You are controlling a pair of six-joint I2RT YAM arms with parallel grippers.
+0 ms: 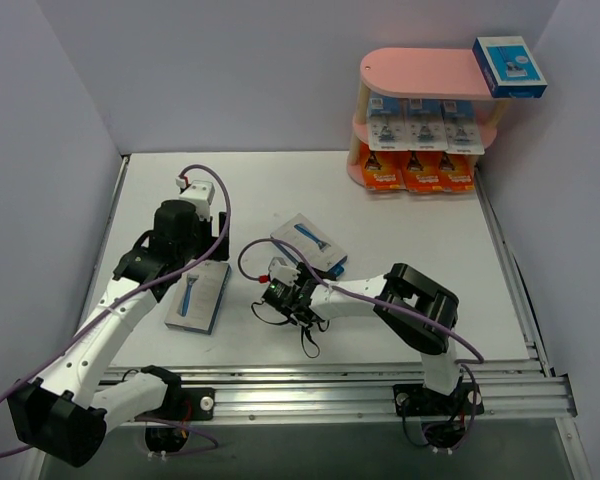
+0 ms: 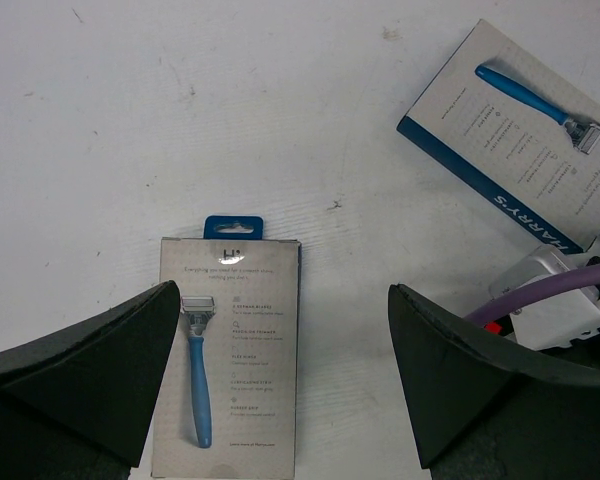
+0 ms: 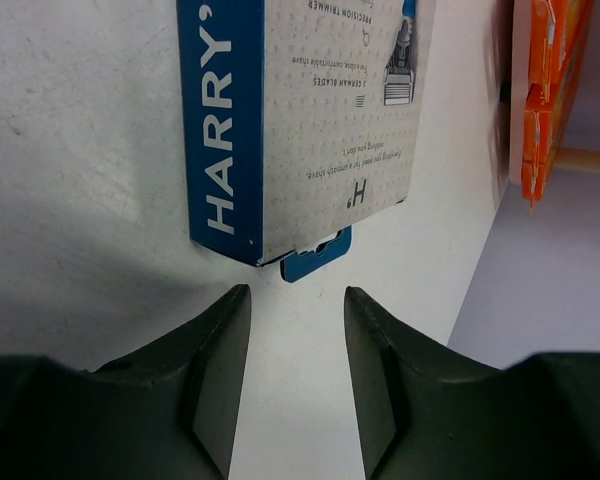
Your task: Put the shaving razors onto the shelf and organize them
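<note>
Razor packs fill much of the pink shelf [image 1: 420, 70]. One blue box [image 1: 510, 66] sits at the right end of its top board. A row of white-blue blister cards [image 1: 427, 125] stands on the middle board, and a row of orange boxes [image 1: 425, 172] lines the bottom board. Two packs are off the shelf, both lying flat on the white table [image 1: 400, 260]. The nearer grey box [image 1: 309, 243] lies well apart from the shelf, on the side toward the arm bases, with its blue HARRY'S edge and printed razor face up. The right gripper [image 3: 295, 300] points straight at it, jaws parted only a little and nothing between them. The box's blue hang tab sits just ahead of the fingertips, not touching them in the right wrist view. The farther grey box [image 2: 228, 360] lies further again from the shelf, over on the left arm's side, with its razor picture up and its tab pointing toward the back wall. Above it is the left gripper [image 2: 280, 380], jaws spread wide and gripping nothing. The box shows beside the left finger rather than centred between the two. Whether that finger touches the pack, I cannot tell.
</note>
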